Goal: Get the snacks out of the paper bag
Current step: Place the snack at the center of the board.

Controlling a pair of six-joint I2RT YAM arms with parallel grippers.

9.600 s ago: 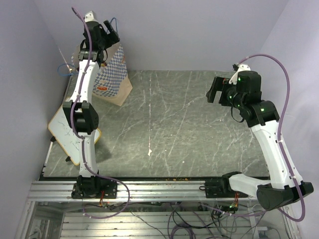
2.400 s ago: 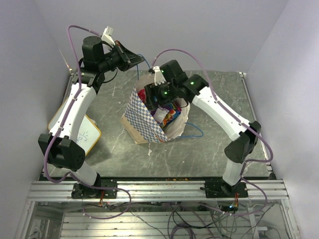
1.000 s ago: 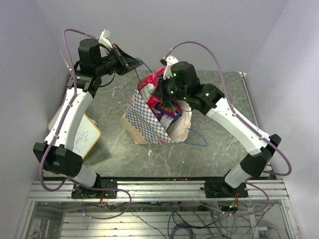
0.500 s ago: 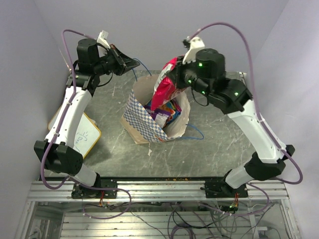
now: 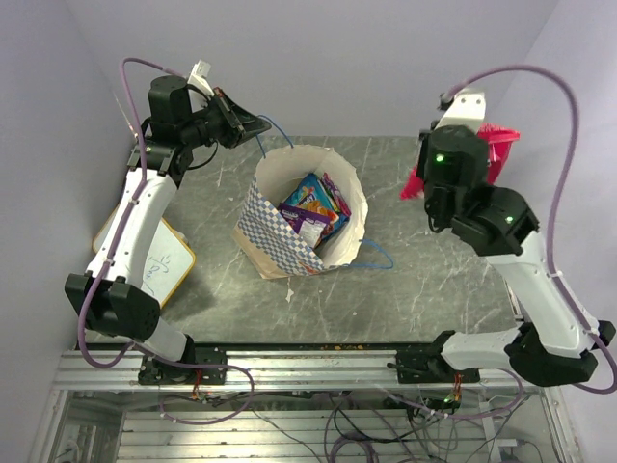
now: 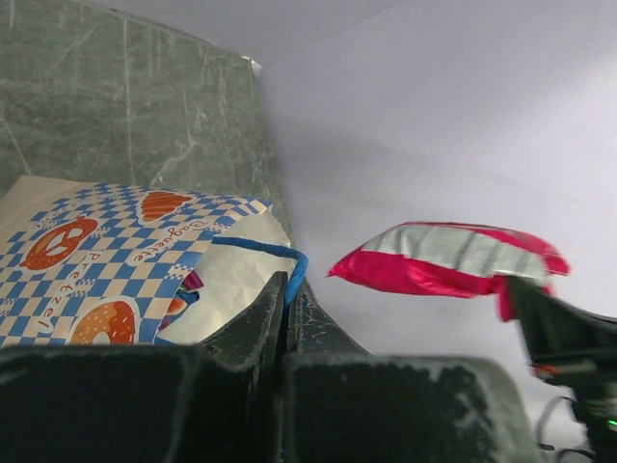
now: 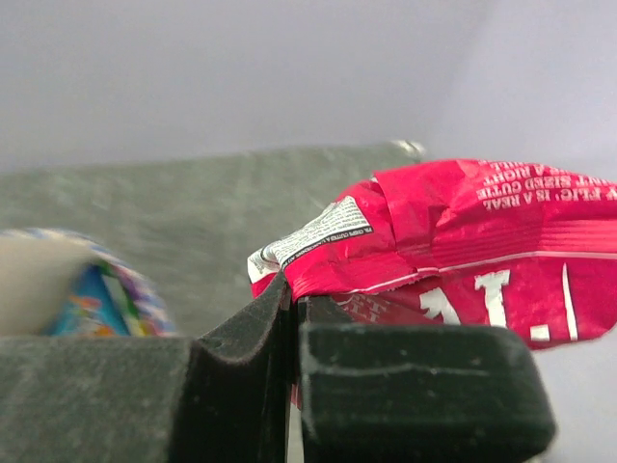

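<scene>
Paper bag (image 5: 273, 230) stands open mid-table, mouth up, w/ more snacks (image 5: 313, 207) inside: blue, orange, purple packets. Left gripper (image 6: 286, 299) has jaws pinched together on blue cord handle (image 6: 275, 253), lifted above bag's far-left rim. Right gripper (image 7: 292, 301) is clamped on red packet (image 7: 463, 256), aloft to the right of bag, well apart from it, close to right wall. Grey table (image 5: 415, 280) lies open btwn bag & right edge. Second handle (image 5: 386, 257) trails on surface just beside bag. Whiteboard (image 5: 159, 260) sits at left edge, under left arm.
</scene>
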